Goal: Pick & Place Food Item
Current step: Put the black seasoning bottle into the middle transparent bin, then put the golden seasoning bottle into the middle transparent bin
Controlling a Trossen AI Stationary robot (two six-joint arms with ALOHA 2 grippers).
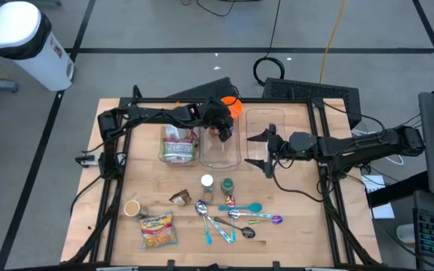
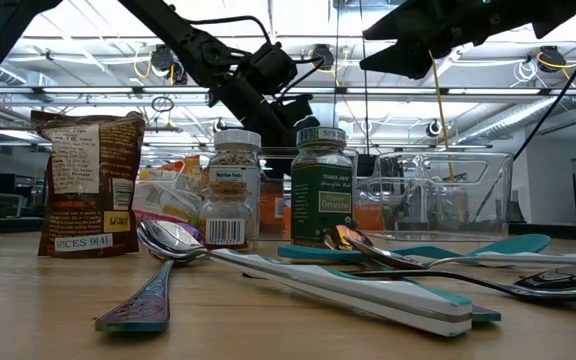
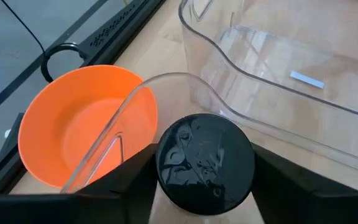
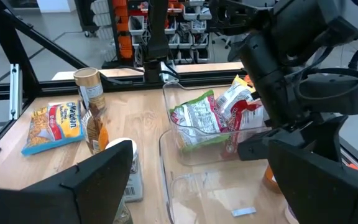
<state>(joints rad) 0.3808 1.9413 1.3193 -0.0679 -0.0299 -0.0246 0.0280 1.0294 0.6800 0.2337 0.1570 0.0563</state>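
Jar (image 3: 205, 163) with black lid, clamped in left gripper (image 1: 221, 129) over the middle clear bin (image 1: 221, 150), high view. Left wrist view: fingers (image 3: 135, 180) press both sides of jar, orange bowl (image 3: 86, 127) beside. Right gripper (image 1: 266, 150) spread wide above the right bin (image 1: 277, 120), holding nothing.

empty clear bin (image 1: 266, 134) open above, spoons (image 1: 236, 218) crowding front

An orange bowl (image 1: 234, 106) glows at upper centre of a pale wood counter (image 1: 300, 226); clear plastic bins (image 1: 267, 139) sit beside it. Lower down lie teal-handled spoons (image 1: 250, 208), a yellow snack packet (image 1: 157, 229), a brown spice pouch (image 2: 86, 182) and a green-labelled jar (image 2: 322, 197). The left hand (image 3: 204, 180) grips a black-lidded jar (image 3: 205, 163).
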